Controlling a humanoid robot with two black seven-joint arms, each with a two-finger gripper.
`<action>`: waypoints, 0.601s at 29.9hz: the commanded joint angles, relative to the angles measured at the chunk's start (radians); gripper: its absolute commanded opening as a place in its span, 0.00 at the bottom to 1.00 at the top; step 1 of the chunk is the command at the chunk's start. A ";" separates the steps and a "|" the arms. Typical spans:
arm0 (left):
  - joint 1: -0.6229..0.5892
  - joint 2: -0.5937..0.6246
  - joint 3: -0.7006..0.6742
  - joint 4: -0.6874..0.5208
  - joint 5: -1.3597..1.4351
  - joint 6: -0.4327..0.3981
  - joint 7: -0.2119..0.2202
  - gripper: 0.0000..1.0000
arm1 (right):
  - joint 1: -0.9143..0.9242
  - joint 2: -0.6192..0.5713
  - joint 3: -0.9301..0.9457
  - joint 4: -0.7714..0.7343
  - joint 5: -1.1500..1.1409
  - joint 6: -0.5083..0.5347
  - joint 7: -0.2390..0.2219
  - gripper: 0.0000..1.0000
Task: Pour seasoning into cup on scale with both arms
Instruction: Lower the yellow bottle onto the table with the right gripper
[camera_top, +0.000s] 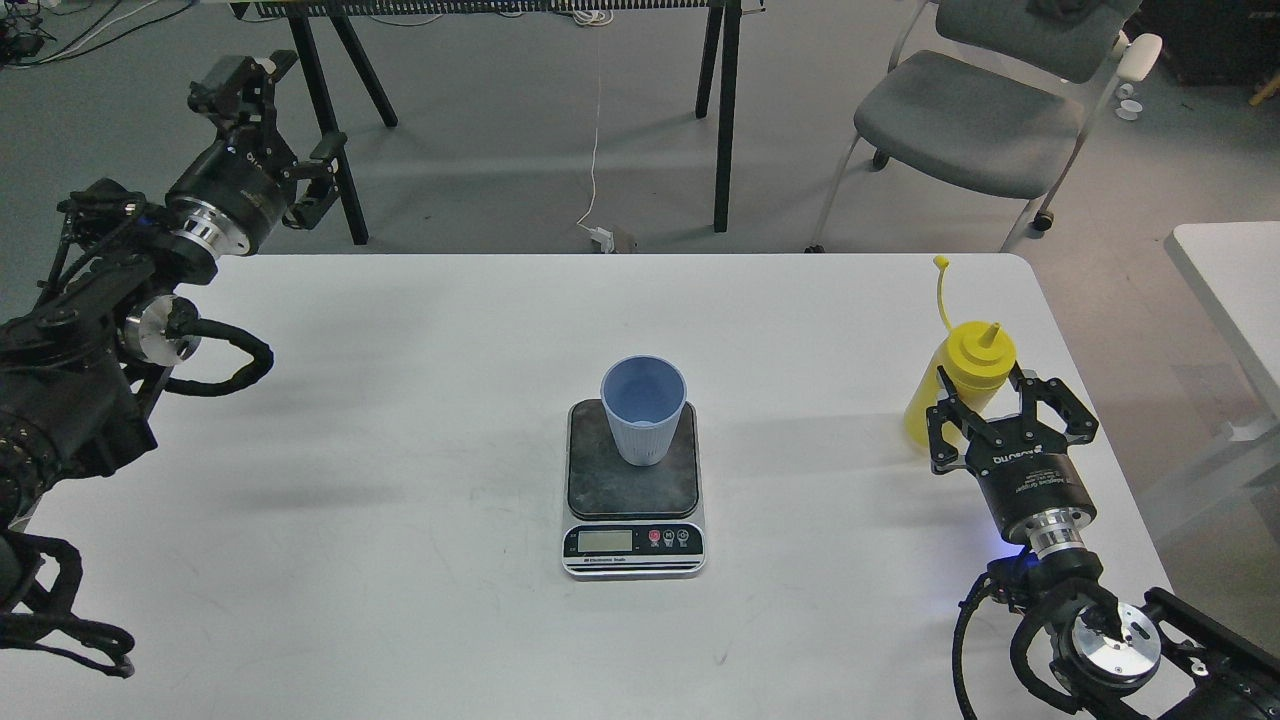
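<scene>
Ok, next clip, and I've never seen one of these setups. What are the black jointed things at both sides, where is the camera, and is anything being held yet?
The camera sits in the robot's head, looking forward and down at a white table. The black jointed things are its two arms. The left gripper is raised over the table's far left edge, open and empty. The right gripper has its fingers either side of a yellow squeeze bottle near the right edge; whether they touch it yet I cannot tell. In the middle, a light blue cup stands upright on a kitchen scale. A grey chair stands behind.
</scene>
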 joint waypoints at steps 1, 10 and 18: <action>-0.003 -0.008 0.001 0.000 0.000 0.000 0.000 0.92 | -0.001 0.002 -0.002 -0.012 -0.004 0.000 0.000 0.23; -0.009 -0.003 0.001 0.000 0.000 0.000 0.000 0.92 | -0.001 0.026 -0.018 -0.026 -0.024 0.000 0.005 0.34; -0.011 -0.005 0.002 0.000 0.000 0.000 0.000 0.92 | -0.004 0.034 -0.018 -0.037 -0.041 0.000 0.007 0.84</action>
